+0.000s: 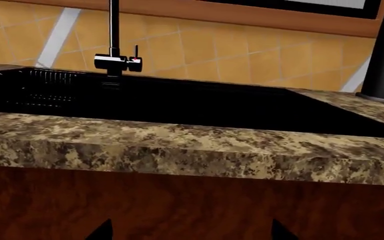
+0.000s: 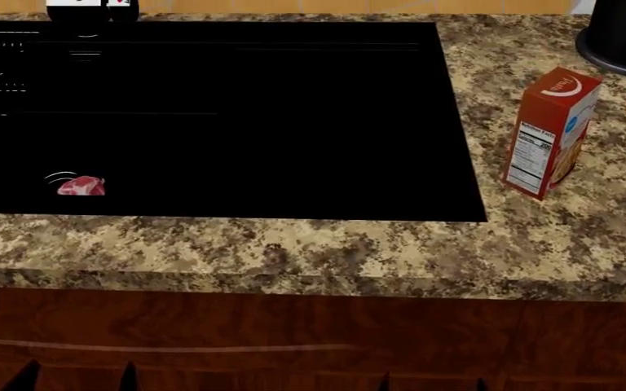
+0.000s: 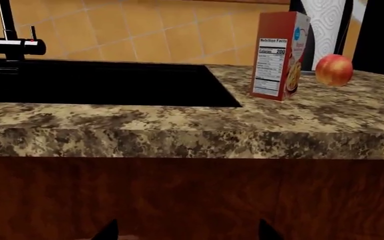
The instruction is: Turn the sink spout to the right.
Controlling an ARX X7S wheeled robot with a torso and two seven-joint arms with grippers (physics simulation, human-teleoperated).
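Wrist views show both grippers' fingers [image 1: 102, 231] parted, holding nothing.

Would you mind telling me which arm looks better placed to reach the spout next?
Probably the left. The spout rises at the sink's far left, and the left wrist view faces it more closely than the right one.

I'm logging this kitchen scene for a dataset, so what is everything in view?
Tall thin black tubular sink spout: one, behind the sink.
Glossy black rectangular sink: one, set in the counter.
Small pink-red lump: one, inside the sink.
Speckled brown granite counter: one, around the sink.
Red cardboard box: one, upright, right of the sink.
Red-yellow round fruit: one, beyond the box.
Left pincer, right pincer: black fingertips, apart, below the counter edge.
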